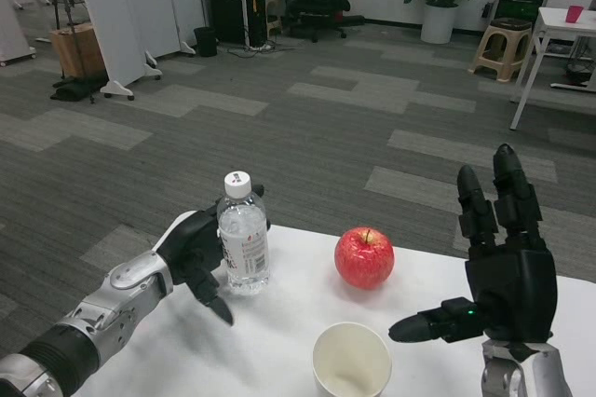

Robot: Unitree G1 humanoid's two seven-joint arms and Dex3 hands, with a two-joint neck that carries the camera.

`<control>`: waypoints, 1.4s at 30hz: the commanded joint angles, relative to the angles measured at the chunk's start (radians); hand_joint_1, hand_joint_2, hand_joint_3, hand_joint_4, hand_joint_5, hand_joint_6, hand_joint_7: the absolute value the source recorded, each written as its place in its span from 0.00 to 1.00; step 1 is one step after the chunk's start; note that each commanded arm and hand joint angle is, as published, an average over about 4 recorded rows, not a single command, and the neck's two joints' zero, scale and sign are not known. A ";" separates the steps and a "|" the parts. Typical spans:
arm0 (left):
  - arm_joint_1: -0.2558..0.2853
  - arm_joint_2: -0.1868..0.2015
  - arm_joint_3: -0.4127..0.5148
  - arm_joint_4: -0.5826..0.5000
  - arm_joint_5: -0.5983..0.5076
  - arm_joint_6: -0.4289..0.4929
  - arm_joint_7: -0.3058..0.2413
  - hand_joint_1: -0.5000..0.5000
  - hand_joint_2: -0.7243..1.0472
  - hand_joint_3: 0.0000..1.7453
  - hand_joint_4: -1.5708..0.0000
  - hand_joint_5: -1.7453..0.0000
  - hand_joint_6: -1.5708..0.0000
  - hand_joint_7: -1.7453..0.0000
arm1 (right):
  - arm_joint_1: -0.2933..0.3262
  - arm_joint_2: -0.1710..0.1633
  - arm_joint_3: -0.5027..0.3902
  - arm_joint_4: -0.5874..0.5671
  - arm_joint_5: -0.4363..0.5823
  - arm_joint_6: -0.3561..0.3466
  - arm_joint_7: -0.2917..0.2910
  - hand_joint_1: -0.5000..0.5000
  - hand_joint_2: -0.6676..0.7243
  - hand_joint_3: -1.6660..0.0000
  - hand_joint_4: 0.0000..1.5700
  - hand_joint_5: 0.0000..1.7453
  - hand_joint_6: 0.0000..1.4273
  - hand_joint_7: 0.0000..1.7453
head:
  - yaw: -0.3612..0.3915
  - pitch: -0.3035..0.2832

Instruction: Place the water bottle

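Observation:
The water bottle point(243, 239), clear with a white cap and label, stands upright on the white table point(279, 341) near its far left edge. My left hand point(197, 253) cups it from the left. Its fingers reach behind the bottle and show at the bottle's right side. The thumb point(216, 304) points down in front, clear of the bottle. My right hand point(498, 271) is raised at the right above the table, palm turned inward, fingers upright and spread, thumb out to the left, holding nothing.
A red apple point(364, 256) sits to the right of the bottle. A white paper cup point(351, 360) stands nearer to me, between my hands. Beyond the table's far edge lies grey carpet, with office furniture further back.

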 commanded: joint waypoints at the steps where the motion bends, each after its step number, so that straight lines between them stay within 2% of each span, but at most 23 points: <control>1: 0.013 0.005 0.021 -0.027 -0.010 0.002 0.005 0.02 0.00 0.05 1.00 0.97 1.00 1.00 | -0.019 0.000 0.002 0.012 0.004 0.003 0.003 0.04 0.55 1.00 0.00 0.00 0.00 0.00 | 0.001 0.000; 3: 0.014 0.006 0.027 -0.040 -0.017 0.002 0.006 0.02 0.00 0.05 1.00 1.00 1.00 1.00 | -0.019 0.000 0.004 0.012 0.004 0.002 0.003 0.04 0.55 1.00 0.00 0.00 0.00 0.00 | 0.002 0.000; 8: 0.020 0.003 0.062 -0.066 -0.030 0.007 0.009 0.02 0.00 0.05 1.00 1.00 1.00 1.00 | -0.019 0.000 0.006 0.012 0.005 -0.001 0.003 0.04 0.55 1.00 0.00 0.00 0.00 0.00 | 0.006 0.006; 15: 0.031 0.004 0.255 -0.140 0.017 0.052 0.009 0.02 0.00 0.05 1.00 1.00 1.00 1.00 | -0.018 0.000 0.008 0.011 0.006 -0.004 0.005 0.04 0.55 1.00 0.00 0.00 0.00 0.00 | 0.001 0.017; 19: 0.052 0.012 0.409 -0.267 0.085 0.157 0.008 0.02 0.00 0.05 1.00 1.00 1.00 1.00 | -0.018 0.000 0.008 0.011 0.006 -0.004 0.005 0.04 0.55 1.00 0.00 0.00 0.00 0.00 | 0.000 0.023; 23: 0.067 0.018 0.483 -0.360 0.107 0.209 0.006 0.02 0.00 0.05 1.00 1.00 1.00 1.00 | -0.019 0.000 0.012 0.011 0.006 -0.004 0.005 0.04 0.55 1.00 0.00 0.00 0.00 0.00 | -0.011 0.031; 28: 0.074 0.025 0.510 -0.424 0.110 0.235 0.006 0.02 0.04 0.05 1.00 1.00 1.00 1.00 | -0.022 -0.007 0.023 0.009 0.007 0.003 0.005 0.04 0.55 1.00 0.00 0.00 0.00 0.00 | -0.050 0.047; 42: 0.071 0.024 0.489 -0.424 0.100 0.236 0.006 0.02 0.05 0.05 1.00 1.00 1.00 1.00 | -0.027 -0.007 0.025 0.004 0.004 0.003 0.005 0.04 0.51 1.00 0.00 0.00 0.00 0.00 | -0.058 0.051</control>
